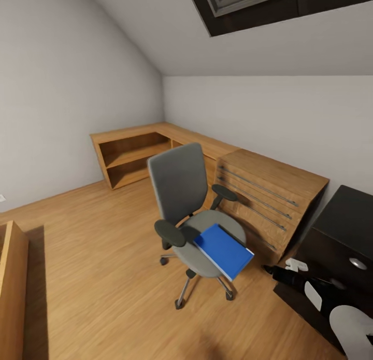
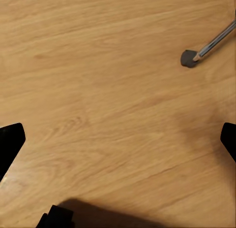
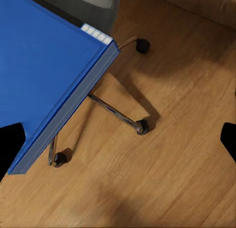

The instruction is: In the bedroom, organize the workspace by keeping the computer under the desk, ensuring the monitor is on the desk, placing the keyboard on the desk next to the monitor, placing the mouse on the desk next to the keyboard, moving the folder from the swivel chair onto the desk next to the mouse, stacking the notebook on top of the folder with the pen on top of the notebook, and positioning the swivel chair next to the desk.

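Observation:
The grey swivel chair (image 1: pixel 181 189) stands mid-room on the wooden floor, its back toward the corner. The blue folder (image 1: pixel 224 250) lies flat on its seat and overhangs the front edge. The desk's black drawer unit (image 1: pixel 339 246) is at the right edge. My right arm (image 1: pixel 321 298) reaches in low beside it, toward the chair. In the right wrist view the folder (image 3: pixel 44 75) lies just below my open right gripper (image 3: pixel 118 142), one fingertip (image 3: pixel 10 144) over its corner. My left gripper (image 2: pixel 118 144) is open over bare floor, near one chair castor (image 2: pixel 189 58).
Low wooden shelving (image 1: pixel 134 157) runs along both walls into the corner. A wooden drawer chest (image 1: pixel 269 194) stands close behind the chair. Another wooden unit (image 1: pixel 10 287) is at the lower left. The chair's chrome legs (image 3: pixel 115 112) spread over the floor.

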Controlling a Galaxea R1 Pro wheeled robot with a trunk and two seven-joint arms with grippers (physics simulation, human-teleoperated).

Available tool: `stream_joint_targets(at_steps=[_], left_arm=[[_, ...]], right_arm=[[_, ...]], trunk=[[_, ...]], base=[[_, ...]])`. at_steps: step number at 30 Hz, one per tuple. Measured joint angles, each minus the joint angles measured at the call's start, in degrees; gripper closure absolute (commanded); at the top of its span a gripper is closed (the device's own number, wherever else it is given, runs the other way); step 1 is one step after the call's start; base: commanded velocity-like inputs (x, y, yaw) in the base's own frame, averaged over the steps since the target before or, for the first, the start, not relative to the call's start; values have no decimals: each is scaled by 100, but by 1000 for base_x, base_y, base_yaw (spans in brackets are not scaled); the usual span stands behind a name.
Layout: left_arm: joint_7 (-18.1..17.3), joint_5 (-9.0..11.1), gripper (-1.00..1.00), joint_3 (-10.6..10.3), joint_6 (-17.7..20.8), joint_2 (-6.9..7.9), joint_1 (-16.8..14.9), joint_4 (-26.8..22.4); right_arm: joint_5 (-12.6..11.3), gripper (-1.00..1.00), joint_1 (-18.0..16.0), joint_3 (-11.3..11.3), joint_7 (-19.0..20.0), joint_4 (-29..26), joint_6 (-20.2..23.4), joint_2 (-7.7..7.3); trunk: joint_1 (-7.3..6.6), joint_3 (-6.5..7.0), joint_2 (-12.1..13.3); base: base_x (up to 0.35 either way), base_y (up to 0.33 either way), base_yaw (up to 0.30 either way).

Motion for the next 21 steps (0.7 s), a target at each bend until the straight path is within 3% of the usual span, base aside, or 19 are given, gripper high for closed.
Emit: stream_joint_targets(at_steps=[7,14,21], left_arm=[[1,0,-100,0,3,0,0,0],[1,1,-100,-2,0,1,0,-26],[1,1,-100,-2,4,-6,0,-29]], right_arm=[[-8,-100,-2,-3,15,10,-15,18],[-36,-100,-1,-14,31,23,0,2],[-338,-100,-1,-20,97,24,14,-9]], trunk=[[0,0,0],[21,-17,-39],[175,-143,-319]], base=[[0,281,0],[0,25,0],[0,3,0]])
